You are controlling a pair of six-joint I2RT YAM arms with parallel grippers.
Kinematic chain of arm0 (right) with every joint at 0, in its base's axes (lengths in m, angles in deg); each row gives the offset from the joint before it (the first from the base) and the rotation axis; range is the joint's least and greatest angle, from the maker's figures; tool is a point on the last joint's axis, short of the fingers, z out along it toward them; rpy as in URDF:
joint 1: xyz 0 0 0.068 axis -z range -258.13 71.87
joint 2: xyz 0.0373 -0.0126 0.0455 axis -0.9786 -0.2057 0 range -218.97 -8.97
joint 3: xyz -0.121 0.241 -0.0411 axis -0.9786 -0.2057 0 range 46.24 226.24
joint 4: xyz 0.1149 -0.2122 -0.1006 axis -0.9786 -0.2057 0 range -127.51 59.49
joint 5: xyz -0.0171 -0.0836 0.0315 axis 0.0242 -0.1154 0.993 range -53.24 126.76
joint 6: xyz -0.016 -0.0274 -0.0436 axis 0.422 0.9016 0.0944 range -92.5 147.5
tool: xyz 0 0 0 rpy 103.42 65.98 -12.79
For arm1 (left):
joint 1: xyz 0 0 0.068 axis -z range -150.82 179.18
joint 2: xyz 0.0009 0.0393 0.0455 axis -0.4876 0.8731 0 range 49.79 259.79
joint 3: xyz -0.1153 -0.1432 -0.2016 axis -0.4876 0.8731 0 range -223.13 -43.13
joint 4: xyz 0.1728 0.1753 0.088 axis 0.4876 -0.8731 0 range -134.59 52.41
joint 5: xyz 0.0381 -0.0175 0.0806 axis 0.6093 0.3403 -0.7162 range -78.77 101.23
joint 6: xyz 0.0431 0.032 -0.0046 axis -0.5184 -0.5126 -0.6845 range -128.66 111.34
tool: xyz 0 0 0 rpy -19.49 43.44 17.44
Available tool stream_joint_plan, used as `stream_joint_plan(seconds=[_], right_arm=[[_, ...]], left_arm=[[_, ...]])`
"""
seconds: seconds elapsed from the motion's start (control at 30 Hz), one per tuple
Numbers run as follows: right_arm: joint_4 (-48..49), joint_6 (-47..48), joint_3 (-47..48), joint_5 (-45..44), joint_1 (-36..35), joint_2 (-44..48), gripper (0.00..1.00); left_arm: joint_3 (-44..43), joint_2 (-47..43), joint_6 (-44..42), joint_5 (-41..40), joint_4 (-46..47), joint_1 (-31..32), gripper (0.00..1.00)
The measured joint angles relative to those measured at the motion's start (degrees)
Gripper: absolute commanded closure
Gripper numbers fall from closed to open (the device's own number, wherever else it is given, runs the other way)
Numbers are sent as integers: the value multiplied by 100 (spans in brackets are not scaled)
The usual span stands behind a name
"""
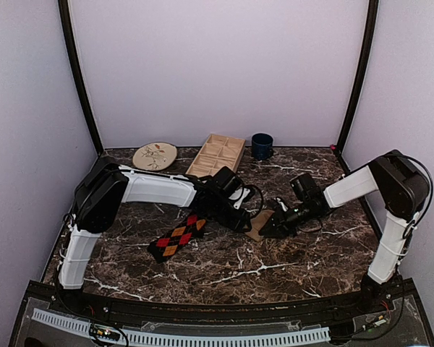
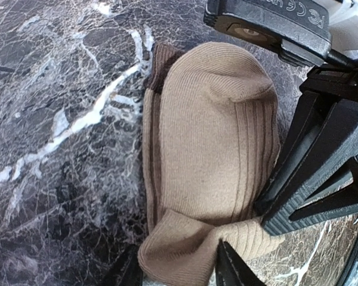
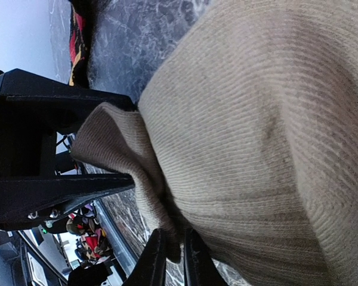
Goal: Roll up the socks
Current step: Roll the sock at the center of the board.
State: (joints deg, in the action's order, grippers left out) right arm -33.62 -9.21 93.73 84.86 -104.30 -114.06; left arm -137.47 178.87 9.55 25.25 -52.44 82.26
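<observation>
The tan sock (image 1: 258,225) lies folded on the marble table (image 1: 275,267) between my two grippers. In the left wrist view the tan sock (image 2: 209,149) fills the middle. Its bunched lower end sits pinched between the fingers of my left gripper (image 2: 176,265). My right gripper (image 3: 174,256) is nearly closed on a thin fold of the tan sock (image 3: 256,119) at its edge. From above, the left gripper (image 1: 242,219) and right gripper (image 1: 267,230) meet over the sock. The black argyle sock (image 1: 177,237) lies flat to the left, untouched.
A wooden compartment tray (image 1: 217,154), a round plate (image 1: 155,155) and a dark blue mug (image 1: 262,145) stand along the back of the table. Walls close in the back and both sides.
</observation>
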Motion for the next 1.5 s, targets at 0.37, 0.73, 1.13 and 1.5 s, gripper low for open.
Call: stream_joint_plan(seconds=[0.37, 0.73, 1.13, 1.5], right_arm=[[-1370, 1108, 494, -1458, -90, 520, 79], [-1602, 1744, 310, -3032, -621, 1510, 71], [-1545, 2691, -199, -5189, -2015, 2632, 57], [-1248, 3515, -212, -6343, -2800, 2129, 56]], left_arm=[[-507, 267, -9, 33, -356, 0, 58], [-835, 428, -28, 177, -645, -26, 58], [-1456, 730, -205, 391, -1189, -52, 58], [-1784, 914, -219, 938, -1502, -162, 58]])
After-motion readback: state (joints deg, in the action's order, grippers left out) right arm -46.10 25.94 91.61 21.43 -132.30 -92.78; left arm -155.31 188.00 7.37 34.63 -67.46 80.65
